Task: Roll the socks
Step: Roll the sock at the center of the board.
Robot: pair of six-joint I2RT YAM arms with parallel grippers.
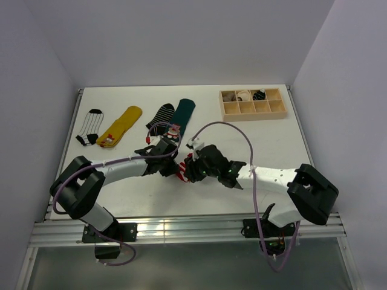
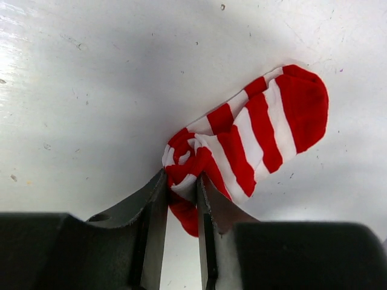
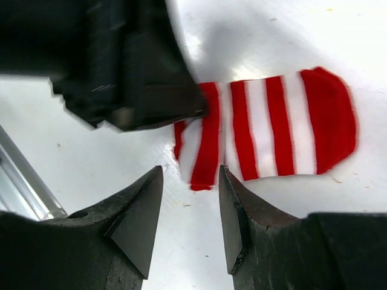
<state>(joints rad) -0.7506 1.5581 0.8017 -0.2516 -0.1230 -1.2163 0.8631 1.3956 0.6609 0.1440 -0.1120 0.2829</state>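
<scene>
Inside a robotics lab's test cell, a left arm [image 1: 121, 166] and a right arm [image 1: 272, 176] stand bolted to an aluminium rail [image 1: 187, 228] at the near edge of a white table [image 1: 272, 139], which is boxed in by bare pale walls [image 1: 181, 42]. A purple cable [image 1: 230, 124] loops above the arms. Socks [image 1: 124, 124] lie in a row beside a wooden divided tray [image 1: 254, 115], with a red-and-white striped sock [image 2: 266, 127] between the arms.
</scene>
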